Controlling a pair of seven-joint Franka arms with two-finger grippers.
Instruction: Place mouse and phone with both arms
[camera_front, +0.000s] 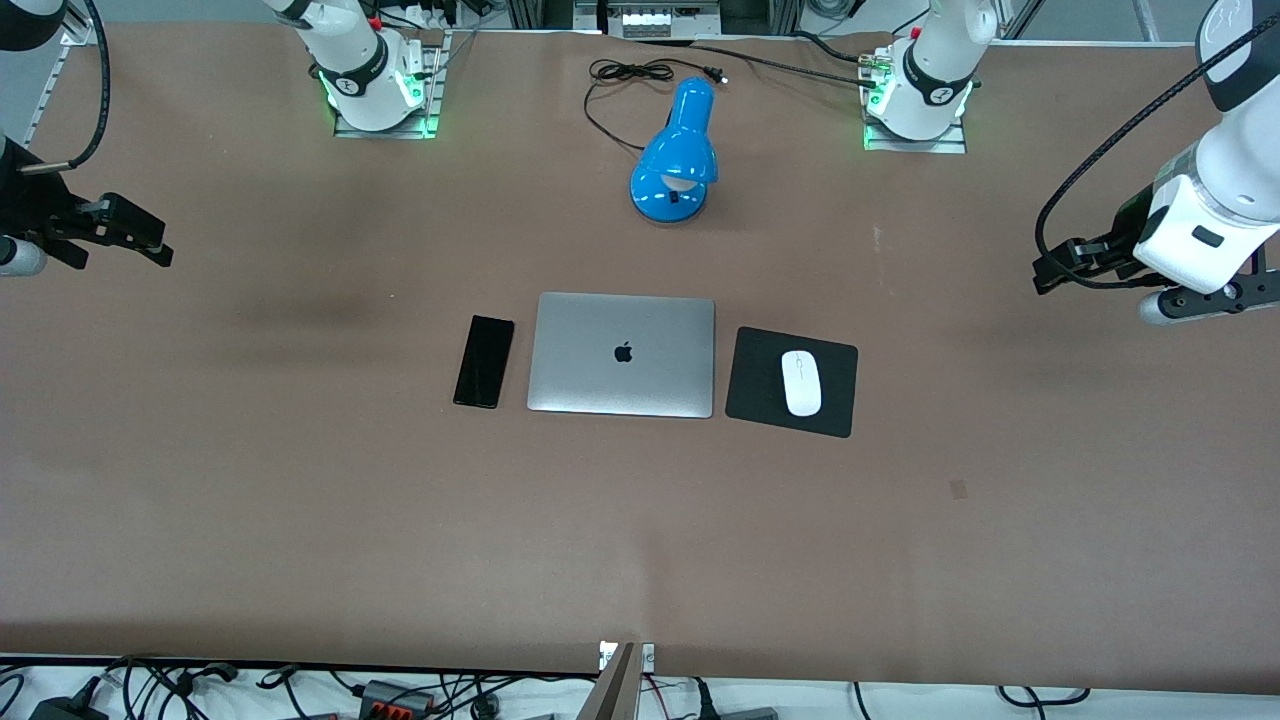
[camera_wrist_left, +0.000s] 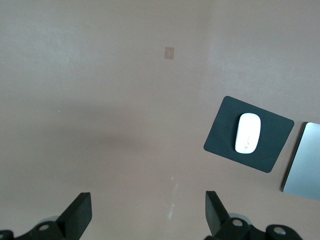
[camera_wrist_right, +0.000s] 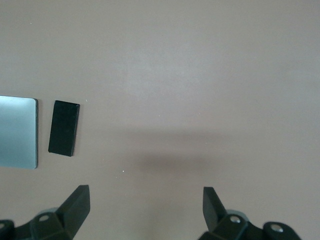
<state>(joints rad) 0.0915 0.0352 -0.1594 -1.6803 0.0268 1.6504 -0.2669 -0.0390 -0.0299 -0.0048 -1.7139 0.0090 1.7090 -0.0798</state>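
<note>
An apple logo is shown on the closed silver laptop (camera_front: 621, 354), flanked by the glossy black phone (camera_front: 484, 361) and the white mouse (camera_front: 801, 382) on its black pad (camera_front: 760, 380), while the left gripper (camera_wrist_left: 147, 215) and right gripper (camera_wrist_right: 145, 212) are held with fingers apart over bare table (camera_front: 300, 520) at their own ends.

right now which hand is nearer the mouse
Left. The left hand hangs open toward its own end of the table, the mouse on the pad nearby. The right hand, open, is past the phone.

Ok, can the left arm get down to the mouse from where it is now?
Probably yes. The left gripper hangs open over bare table toward the left arm's end, and the mouse lies uncovered on the mouse pad, apart from the laptop. Nothing stands between them.
</note>
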